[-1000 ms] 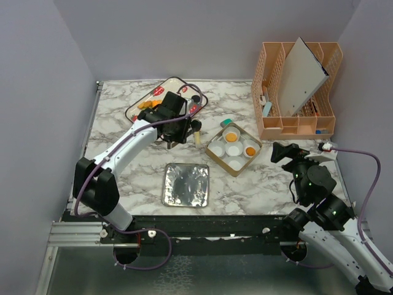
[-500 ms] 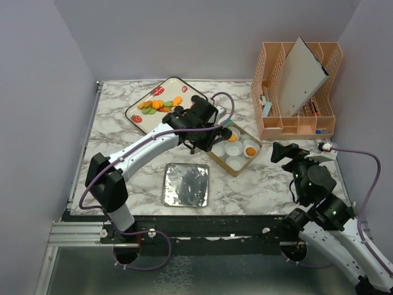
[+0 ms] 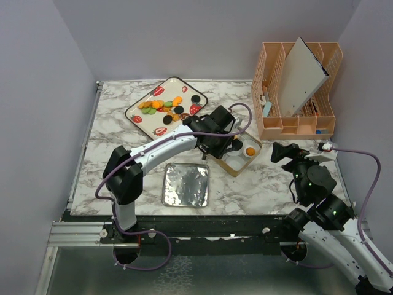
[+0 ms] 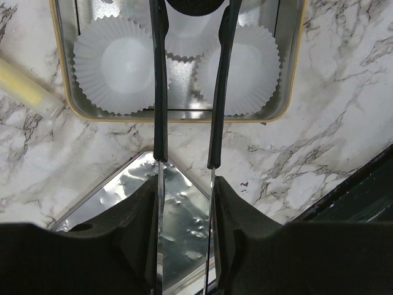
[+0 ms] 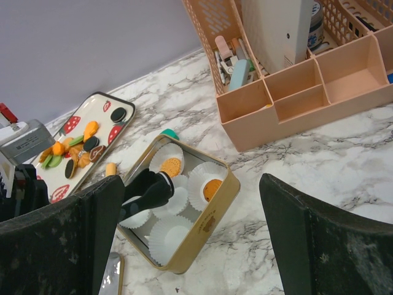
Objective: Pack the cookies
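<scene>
Left wrist view gives us the clearest look: the left gripper [image 4: 194, 8] pinches a black cookie [image 4: 198, 5] between its fingertips, the disc's ridged edge showing at the top of the frame. Directly beneath the tips sits the gold-rimmed tin [image 4: 184, 117], with white paper cups [image 4: 120, 64] to either side of the fingers and another under the cookie. Back toward the wrist, a shiny lid [image 4: 178, 209] lies on the marble table [image 4: 319, 123].

From the right wrist we see the right gripper [image 5: 190, 246] with its fingers spread wide and nothing between them. Ahead of it, the same tin holds a tan cookie [image 5: 171, 166] and an orange cookie [image 5: 212, 187], each in its own cup.

In the top view the other cookies [image 3: 164, 106] lie heaped on the strawberry tray [image 3: 174, 82], well apart from the left gripper, off to its left and farther back. A peach organizer [image 3: 298, 126] stands beyond the right gripper.
</scene>
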Robot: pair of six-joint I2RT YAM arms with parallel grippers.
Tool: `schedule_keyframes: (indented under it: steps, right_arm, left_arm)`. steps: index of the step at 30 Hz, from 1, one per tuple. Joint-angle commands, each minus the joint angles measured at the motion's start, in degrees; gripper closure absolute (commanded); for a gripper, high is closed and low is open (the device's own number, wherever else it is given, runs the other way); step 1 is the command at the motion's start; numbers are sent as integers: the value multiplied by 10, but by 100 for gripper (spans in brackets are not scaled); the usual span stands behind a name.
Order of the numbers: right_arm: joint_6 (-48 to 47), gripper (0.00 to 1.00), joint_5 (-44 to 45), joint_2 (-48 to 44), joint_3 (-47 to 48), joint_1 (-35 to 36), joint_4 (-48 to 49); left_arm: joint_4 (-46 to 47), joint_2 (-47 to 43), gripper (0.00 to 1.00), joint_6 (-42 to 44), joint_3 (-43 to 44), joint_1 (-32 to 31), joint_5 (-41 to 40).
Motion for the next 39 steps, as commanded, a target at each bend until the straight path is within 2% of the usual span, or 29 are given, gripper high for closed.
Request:
schedule_keyframes:
  steps: [1,14,28,39]
  right_arm:
    - [-3,0,4,-2,7,-4,0]
    - [-2,0,4,-2,6,-4,0]
    - [-2,0,3,-2,5,-4,-1]
    - [-2,0,4,-4,5,-4,-2]
  left_arm:
    - [-6,12,74,4,25,-6,-18]
    - [-19,34,70,8,27,-11,-16]
    - [-24,45,56,8,29,-11,-25]
    - [-24,38,51,6,36,-11,-43]
